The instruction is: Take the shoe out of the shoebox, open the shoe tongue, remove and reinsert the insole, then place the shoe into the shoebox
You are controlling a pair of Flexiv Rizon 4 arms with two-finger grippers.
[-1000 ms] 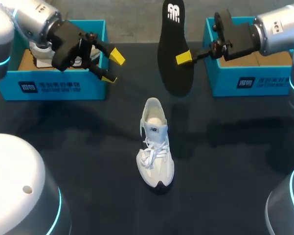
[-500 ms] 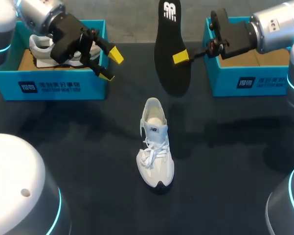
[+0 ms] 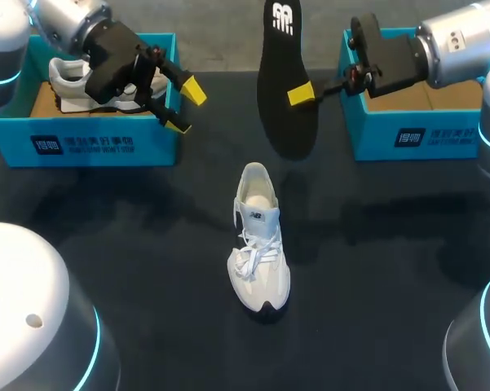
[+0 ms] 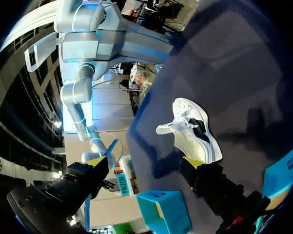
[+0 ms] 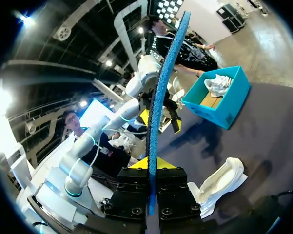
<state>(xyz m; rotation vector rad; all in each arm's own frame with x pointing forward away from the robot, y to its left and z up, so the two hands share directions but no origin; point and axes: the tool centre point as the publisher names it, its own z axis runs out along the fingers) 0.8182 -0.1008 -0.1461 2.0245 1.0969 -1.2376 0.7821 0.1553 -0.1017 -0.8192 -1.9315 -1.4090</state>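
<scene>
My right gripper point(image 3: 302, 94) is clamped on the black insole point(image 3: 284, 81) and holds it off the table, at 12 o'clock from the white shoe point(image 3: 259, 244). In the right wrist view the insole stands edge-on between the fingers. The shoe sits near the middle of the dark table point(image 3: 147, 269), toe toward 6 o'clock. My left gripper point(image 3: 186, 108) is spread wide and empty, by the left box point(image 3: 81, 147) at 10 o'clock, which holds a second shoe point(image 3: 65, 77). The right box point(image 3: 408, 137) sits at 2 o'clock.

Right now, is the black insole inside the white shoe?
No, the right gripper holds the insole up, apart from the shoe.
</scene>
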